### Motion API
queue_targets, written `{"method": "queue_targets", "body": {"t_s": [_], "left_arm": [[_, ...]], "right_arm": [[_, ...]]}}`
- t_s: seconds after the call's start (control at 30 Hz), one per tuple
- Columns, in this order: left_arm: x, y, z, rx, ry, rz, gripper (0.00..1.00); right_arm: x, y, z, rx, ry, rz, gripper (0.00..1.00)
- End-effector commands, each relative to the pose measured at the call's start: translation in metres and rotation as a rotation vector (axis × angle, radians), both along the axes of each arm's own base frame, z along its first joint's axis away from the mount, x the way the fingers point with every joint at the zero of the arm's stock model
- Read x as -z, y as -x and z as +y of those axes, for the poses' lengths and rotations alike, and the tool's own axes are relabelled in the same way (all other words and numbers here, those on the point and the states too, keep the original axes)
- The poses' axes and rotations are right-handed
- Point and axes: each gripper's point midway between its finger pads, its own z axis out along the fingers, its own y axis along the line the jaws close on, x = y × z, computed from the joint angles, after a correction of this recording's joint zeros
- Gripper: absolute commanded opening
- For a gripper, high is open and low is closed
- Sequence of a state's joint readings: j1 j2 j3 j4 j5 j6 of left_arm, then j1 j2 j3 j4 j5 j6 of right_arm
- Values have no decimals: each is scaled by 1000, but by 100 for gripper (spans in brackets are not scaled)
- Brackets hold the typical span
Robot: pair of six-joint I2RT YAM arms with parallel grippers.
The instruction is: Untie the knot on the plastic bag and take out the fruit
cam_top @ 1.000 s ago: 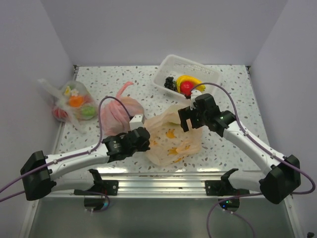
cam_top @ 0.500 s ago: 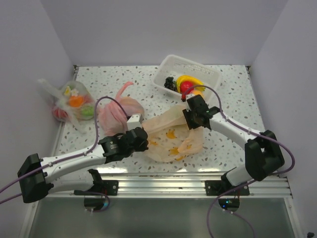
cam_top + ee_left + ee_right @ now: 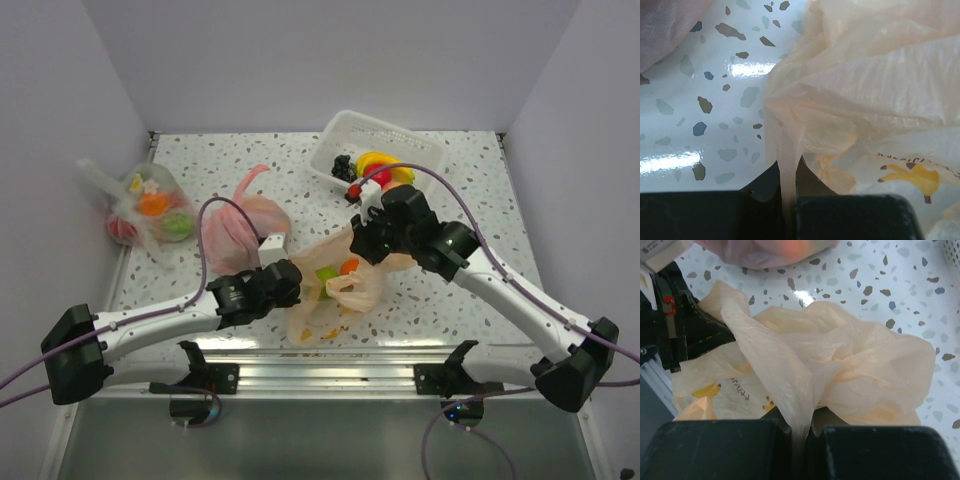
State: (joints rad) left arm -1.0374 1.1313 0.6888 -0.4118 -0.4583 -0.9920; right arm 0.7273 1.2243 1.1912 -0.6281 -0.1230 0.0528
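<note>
The pale peach plastic bag [image 3: 340,300] lies crumpled at the table's front centre between both grippers. My left gripper [image 3: 292,283] is shut on a fold of the bag's left edge, and the film is pinched between its jaws [image 3: 788,200]. At the bag's far edge my right gripper [image 3: 362,243] is shut on another fold [image 3: 800,440] and holds it raised. A green fruit [image 3: 325,273] and an orange fruit [image 3: 349,266] show in the gap between the two held edges. The knot is not visible in any view.
A white tray [image 3: 420,150] at the back holds a banana [image 3: 385,163], a red fruit [image 3: 375,175] and dark grapes [image 3: 345,168]. A pink bag [image 3: 240,225] lies just behind the left gripper. A clear bag of fruit [image 3: 150,210] sits at the far left.
My right gripper went from open to shut on the bag's far edge and drew it up. The bag bunched together, and green and orange fruit came into sight. The left grip is unchanged.
</note>
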Motion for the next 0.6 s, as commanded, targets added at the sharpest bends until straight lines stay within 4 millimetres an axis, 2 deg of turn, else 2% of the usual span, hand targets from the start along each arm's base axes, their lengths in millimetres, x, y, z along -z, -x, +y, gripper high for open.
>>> {"method": "queue_targets", "body": {"t_s": [0.0, 0.03, 0.07, 0.13, 0.17, 0.23, 0.27, 0.3, 0.37, 0.4, 0.43, 0.57], "left_arm": [[-9, -8, -4, -40, 44, -41, 3], [-10, -7, -3, -41, 47, -41, 3], [-10, -7, -2, -43, 47, -42, 2], [-10, -5, 1, -51, 50, -40, 2], [-11, -5, 3, -53, 49, -42, 2], [-12, -4, 8, -65, 52, -45, 1], [-13, -4, 9, -70, 52, -48, 1], [-13, -4, 10, -74, 55, -49, 1], [-12, -2, 13, -78, 53, -49, 1], [-12, -2, 13, -76, 52, -49, 1], [-13, -2, 14, -78, 52, -48, 1], [-19, -2, 11, -69, 60, -54, 1]], "right_arm": [[21, 17, -8, 7, 0, 68, 0], [28, 14, -12, 36, 10, 66, 0], [44, 10, -20, 85, 44, 71, 0], [59, -1, -24, 134, 52, 66, 0], [75, -3, -32, 174, 68, 96, 2], [89, -14, -42, 243, 81, 106, 11], [104, -16, -51, 292, 88, 144, 16], [112, -21, -60, 340, 103, 144, 26], [122, -25, -73, 409, 103, 165, 40], [121, -27, -78, 432, 117, 154, 46], [115, -27, -80, 433, 127, 153, 61], [75, -22, -78, 389, 93, 101, 90]]}}
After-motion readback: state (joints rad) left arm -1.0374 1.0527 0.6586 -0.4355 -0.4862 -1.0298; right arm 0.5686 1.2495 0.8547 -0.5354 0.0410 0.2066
